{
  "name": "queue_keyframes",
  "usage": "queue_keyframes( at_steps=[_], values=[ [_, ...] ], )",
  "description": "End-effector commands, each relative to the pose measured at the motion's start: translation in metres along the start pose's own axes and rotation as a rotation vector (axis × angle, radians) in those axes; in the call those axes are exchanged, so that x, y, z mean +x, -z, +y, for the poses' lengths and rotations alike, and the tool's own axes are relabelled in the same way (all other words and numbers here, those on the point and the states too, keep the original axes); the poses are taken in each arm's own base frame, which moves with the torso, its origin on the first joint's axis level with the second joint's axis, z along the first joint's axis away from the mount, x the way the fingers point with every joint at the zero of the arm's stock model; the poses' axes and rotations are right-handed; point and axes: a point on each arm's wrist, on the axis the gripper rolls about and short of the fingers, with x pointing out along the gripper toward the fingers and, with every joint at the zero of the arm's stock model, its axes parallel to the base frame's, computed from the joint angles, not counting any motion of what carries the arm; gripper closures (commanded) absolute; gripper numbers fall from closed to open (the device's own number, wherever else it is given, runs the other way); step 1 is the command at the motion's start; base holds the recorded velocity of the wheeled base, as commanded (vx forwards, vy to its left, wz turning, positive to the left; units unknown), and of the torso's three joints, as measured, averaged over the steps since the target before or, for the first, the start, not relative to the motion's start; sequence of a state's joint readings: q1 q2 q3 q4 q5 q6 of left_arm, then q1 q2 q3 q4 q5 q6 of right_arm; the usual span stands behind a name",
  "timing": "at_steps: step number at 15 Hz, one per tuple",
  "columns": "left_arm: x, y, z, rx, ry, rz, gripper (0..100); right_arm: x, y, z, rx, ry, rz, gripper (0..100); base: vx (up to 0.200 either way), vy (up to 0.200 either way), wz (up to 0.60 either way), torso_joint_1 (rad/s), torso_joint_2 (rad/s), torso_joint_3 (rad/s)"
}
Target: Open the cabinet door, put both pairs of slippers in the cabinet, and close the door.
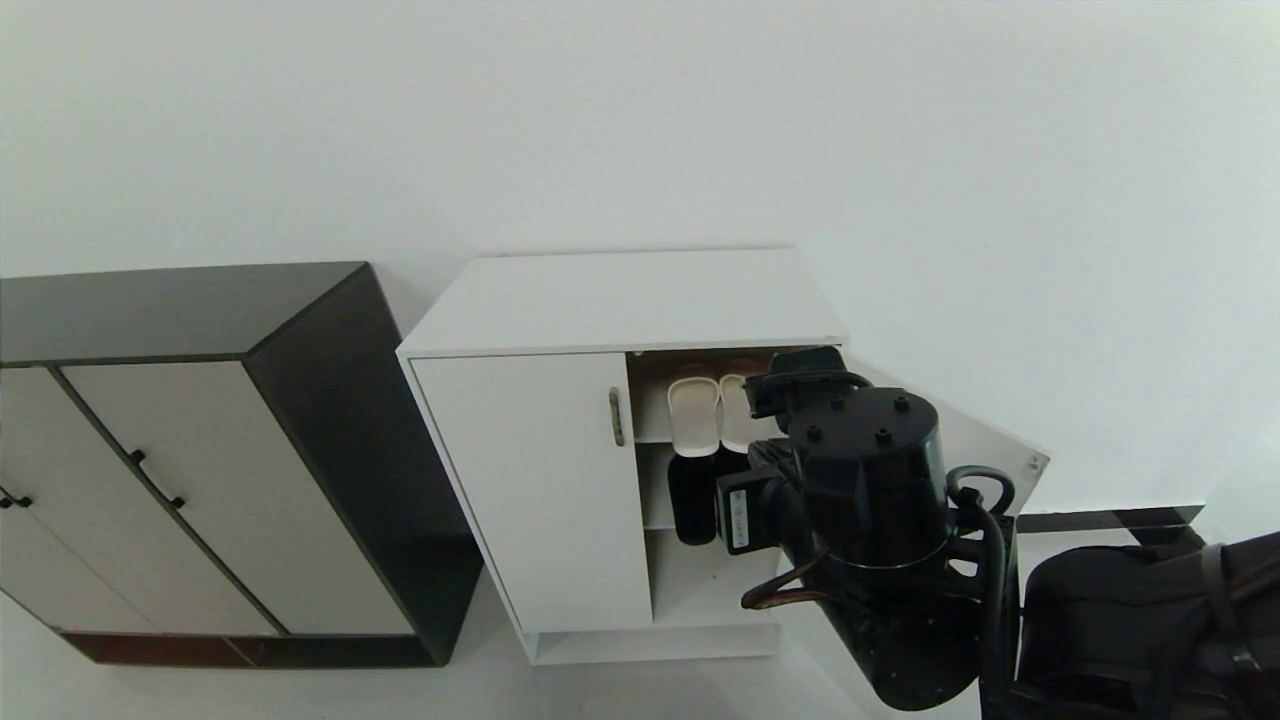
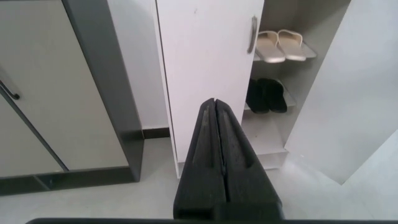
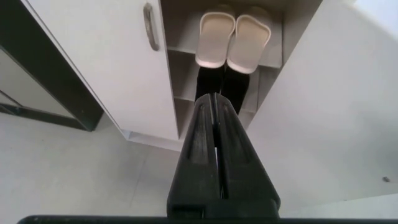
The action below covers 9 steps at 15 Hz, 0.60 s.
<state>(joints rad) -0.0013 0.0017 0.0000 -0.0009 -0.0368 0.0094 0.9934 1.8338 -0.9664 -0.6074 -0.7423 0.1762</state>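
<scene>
**Both pairs shelved, cabinet door open**

The white cabinet [image 1: 620,300] stands on the floor [image 2: 124,199] against the wall. Its right door [image 1: 990,440] is swung wide open and its left door [image 1: 530,480] is shut, with a vertical metal handle [image 1: 617,416] near that door's inner edge.

Inside the open half, the cream slippers [image 1: 705,410] lie side by side on the top shelf [image 3: 267,59], soles down, with their ends overhanging the shelf's front edge. The black slippers [image 1: 692,497] sit as a pair on the middle shelf [image 2: 292,109], directly beneath the cream pair. The bottom compartment lies below them.

The right arm [image 1: 870,480] is raised in front of the open half, hiding part of the interior in the head view. The right tool [image 3: 216,94] has its two fingers pressed together with nothing between them, and it points toward the shelves from outside the cabinet. The left tool [image 2: 214,101] is likewise closed and empty, held back from the cabinet and facing the shut left door.

A dark cabinet [image 1: 330,400] with pale doors stands just beside the white one, on its left.
</scene>
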Motion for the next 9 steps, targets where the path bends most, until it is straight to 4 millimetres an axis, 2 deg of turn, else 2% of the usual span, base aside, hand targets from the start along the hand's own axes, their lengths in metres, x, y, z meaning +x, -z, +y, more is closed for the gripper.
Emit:
queue_keyframes(
  at_steps=[1,4,7,9],
  values=[
    [0.0,0.0,0.0,0.0,0.0,0.002,100,0.0,0.001,0.0,-0.003,0.0,0.002,100,0.0,0.0,0.0,0.188,-0.44,-0.237],
    [0.0,0.0,0.0,0.0,0.0,0.002,100,-0.003,0.006,0.0,-0.024,-0.006,0.002,100,0.0,0.0,0.0,0.076,-0.15,-0.08],
    [0.0,0.0,0.0,0.0,0.0,0.002,100,-0.004,0.013,-0.003,-0.052,-0.029,-0.017,100,0.0,0.0,0.0,0.0,0.0,0.0],
    [0.0,0.0,0.0,0.0,0.0,0.002,100,-0.006,0.016,-0.004,-0.065,-0.065,-0.031,100,0.0,0.0,-0.6,0.002,0.0,0.0]
  ],
)
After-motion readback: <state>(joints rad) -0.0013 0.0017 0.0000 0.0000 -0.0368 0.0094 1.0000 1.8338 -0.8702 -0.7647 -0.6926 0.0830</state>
